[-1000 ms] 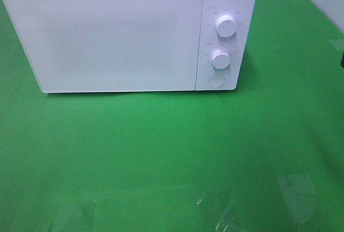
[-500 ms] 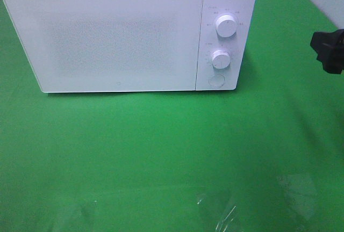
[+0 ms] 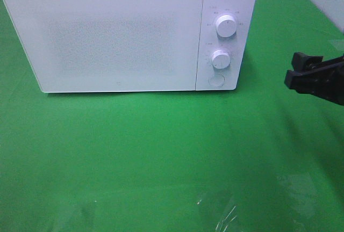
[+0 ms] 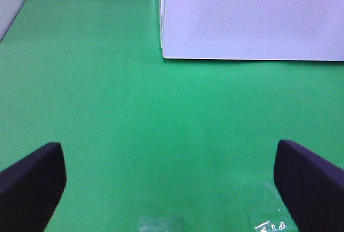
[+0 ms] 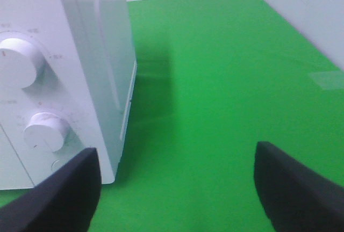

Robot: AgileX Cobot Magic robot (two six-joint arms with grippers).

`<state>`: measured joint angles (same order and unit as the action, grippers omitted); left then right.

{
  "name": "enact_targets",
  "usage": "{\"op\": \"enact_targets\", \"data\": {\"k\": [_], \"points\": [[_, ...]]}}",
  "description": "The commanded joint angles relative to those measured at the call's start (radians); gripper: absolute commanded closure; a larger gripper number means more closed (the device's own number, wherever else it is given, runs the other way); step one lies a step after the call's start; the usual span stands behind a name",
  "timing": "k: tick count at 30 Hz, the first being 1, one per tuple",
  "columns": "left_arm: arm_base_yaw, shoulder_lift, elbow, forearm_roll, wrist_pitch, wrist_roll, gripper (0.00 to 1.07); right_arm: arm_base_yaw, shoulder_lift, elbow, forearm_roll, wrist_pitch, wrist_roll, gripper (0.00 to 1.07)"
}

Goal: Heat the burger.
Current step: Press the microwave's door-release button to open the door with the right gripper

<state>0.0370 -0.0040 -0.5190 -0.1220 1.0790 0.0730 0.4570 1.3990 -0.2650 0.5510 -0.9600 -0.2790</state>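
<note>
**Right claw entered beside the microwave's controls; burger nowhere in sight**

The right claw had just come into the high view from the 3 o'clock edge. A second earlier that edge was all but bare. Half a second earlier the claw sat higher, near 2 o'clock. It now stood lower and further in, level with the lower knob but well apart from it. Its jaws were spread wide and held nothing. The left claw was equally wide and empty, hovering over the bare green surface.

I judged the approach to mean that the right arm was heading for the control side of the white microwave, which filled the view from 10 to 1 o'clock. The likely target was the round button under the knobs, or the door edge. The door was shut and nothing had yet been touched, so the task looked to be at its opening step.

The burger appeared in no view. The frosted door hid the inside, so I could not tell whether it was already in there.

The high view alone showed the whole front and the upper knob in full, but it missed the left claw entirely. Only the left wrist view showed that claw, with the door's lower corner ahead of it. Only the right wrist view showed the microwave's side wall and the open surface stretching away behind it.
</note>
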Motion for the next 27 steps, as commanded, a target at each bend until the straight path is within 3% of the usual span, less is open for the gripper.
{"op": "enact_targets", "data": {"k": [1, 2, 6, 9, 13, 27], "points": [[0.004, -0.017, 0.003, -0.005, -0.01, -0.005, 0.1, 0.089, 0.057, 0.001, 0.076, -0.096, -0.02, 0.31], [0.004, -0.017, 0.003, -0.005, -0.01, -0.005, 0.1, 0.089, 0.057, 0.001, 0.076, -0.096, -0.02, 0.31], [0.004, -0.017, 0.003, -0.005, -0.01, -0.005, 0.1, 0.238, 0.156, -0.011, 0.194, -0.191, -0.016, 0.31], [0.004, -0.017, 0.003, -0.005, -0.01, -0.005, 0.1, 0.256, 0.164, -0.016, 0.212, -0.191, -0.016, 0.31], [0.004, -0.017, 0.003, -0.005, -0.01, -0.005, 0.1, 0.354, 0.214, -0.085, 0.265, -0.193, -0.016, 0.31], [0.004, -0.017, 0.003, -0.005, -0.01, -0.005, 0.1, 0.41, 0.302, -0.181, 0.272, -0.165, -0.003, 0.32]]}}
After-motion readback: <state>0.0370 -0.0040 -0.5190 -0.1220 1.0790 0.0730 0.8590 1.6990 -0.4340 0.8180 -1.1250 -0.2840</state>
